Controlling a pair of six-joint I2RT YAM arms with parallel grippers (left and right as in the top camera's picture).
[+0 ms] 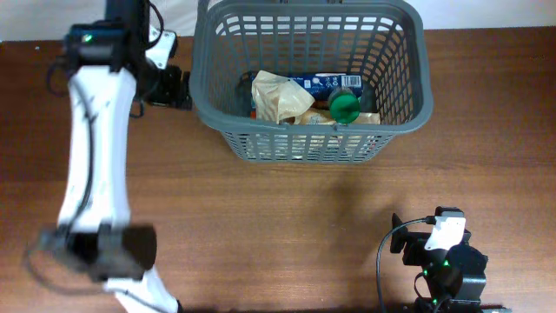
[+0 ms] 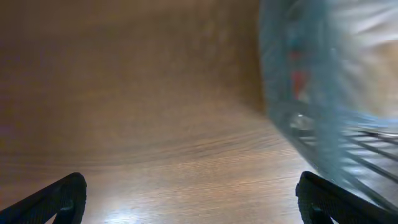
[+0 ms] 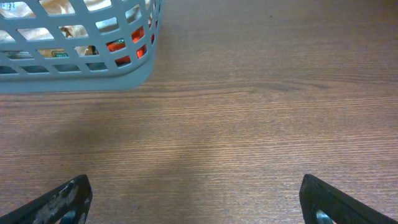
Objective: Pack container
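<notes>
The container point(image 1: 400, 113) is a large dark grey slotted basket at the back middle of the wooden table. Inside lie a crumpled tan bag point(image 1: 280, 96), a blue packet point(image 1: 323, 83) and a green-capped item point(image 1: 344, 104). My left gripper point(image 1: 176, 89) is open and empty, just left of the container's left wall; that wall shows blurred in the left wrist view point(image 2: 311, 93). My right gripper point(image 1: 401, 236) is open and empty near the front right edge, far from the container, whose corner shows in the right wrist view point(image 3: 134, 71).
The white left arm point(image 1: 95, 148) stretches across the left side of the table. The right arm's base point(image 1: 447, 265) and cable sit at the front right edge.
</notes>
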